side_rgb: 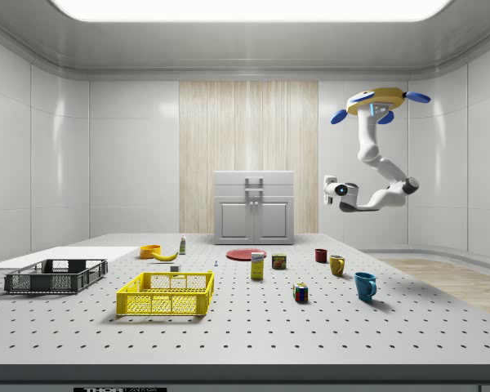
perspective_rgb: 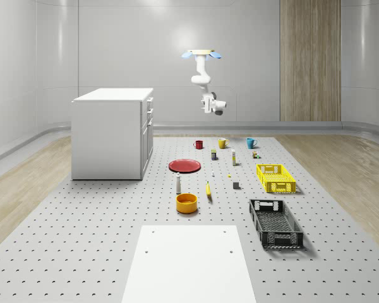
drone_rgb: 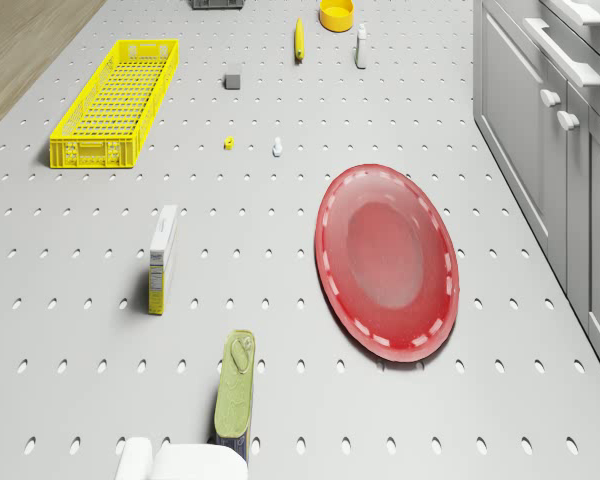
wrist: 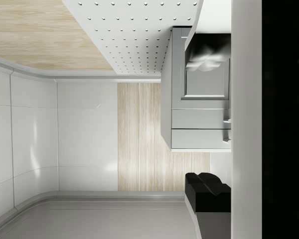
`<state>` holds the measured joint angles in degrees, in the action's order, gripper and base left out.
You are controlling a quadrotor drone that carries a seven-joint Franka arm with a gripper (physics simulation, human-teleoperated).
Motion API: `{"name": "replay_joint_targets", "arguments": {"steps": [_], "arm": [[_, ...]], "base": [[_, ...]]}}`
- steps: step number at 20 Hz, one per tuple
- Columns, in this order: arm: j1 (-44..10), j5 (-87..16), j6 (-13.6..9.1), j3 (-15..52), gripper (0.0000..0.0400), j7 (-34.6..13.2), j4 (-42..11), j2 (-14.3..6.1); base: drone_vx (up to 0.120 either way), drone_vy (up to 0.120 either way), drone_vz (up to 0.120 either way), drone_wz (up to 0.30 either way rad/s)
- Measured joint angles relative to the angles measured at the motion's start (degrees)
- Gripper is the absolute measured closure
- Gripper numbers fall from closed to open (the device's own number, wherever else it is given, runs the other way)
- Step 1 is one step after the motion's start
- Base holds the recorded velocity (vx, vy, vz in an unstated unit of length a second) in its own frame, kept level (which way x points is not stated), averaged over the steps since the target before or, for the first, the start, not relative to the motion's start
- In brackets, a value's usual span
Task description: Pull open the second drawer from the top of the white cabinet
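Observation:
The white cabinet (perspective_rgb: 110,134) stands at the whole-scene view's left, its drawer front facing right. All its drawers are shut. The second drawer (side_rgb: 254,193) sits just under the top one, and its bar handle (drone_rgb: 575,63) shows in the drone view. In the wrist view the second drawer (wrist: 197,119) lies ahead, some way off. My drone (perspective_rgb: 204,55) hovers high over the far end of the pegboard table, above the mugs. The arm hangs down from it. My gripper (side_rgb: 330,189) points toward the cabinet front at about drawer height, well apart from it and holding nothing.
A red plate (perspective_rgb: 185,165) lies on the table in front of the cabinet. Mugs (perspective_rgb: 222,143), a can (drone_rgb: 235,390) and a small box (drone_rgb: 162,258) stand beneath me. A yellow crate (perspective_rgb: 276,178), black crate (perspective_rgb: 275,223), orange bowl (perspective_rgb: 186,202) and banana (perspective_rgb: 208,189) lie nearer the front.

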<state>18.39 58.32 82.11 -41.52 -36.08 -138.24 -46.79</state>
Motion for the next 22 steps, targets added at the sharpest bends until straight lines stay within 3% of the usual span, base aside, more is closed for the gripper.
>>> {"name": "replay_joint_targets", "arguments": {"steps": [22], "arm": [[7.83,-3.40,6.22,-4.09,0.0100,-3.13,-1.18,-5.92]], "base": [[0.120,-0.120,0.000,0.000]]}}
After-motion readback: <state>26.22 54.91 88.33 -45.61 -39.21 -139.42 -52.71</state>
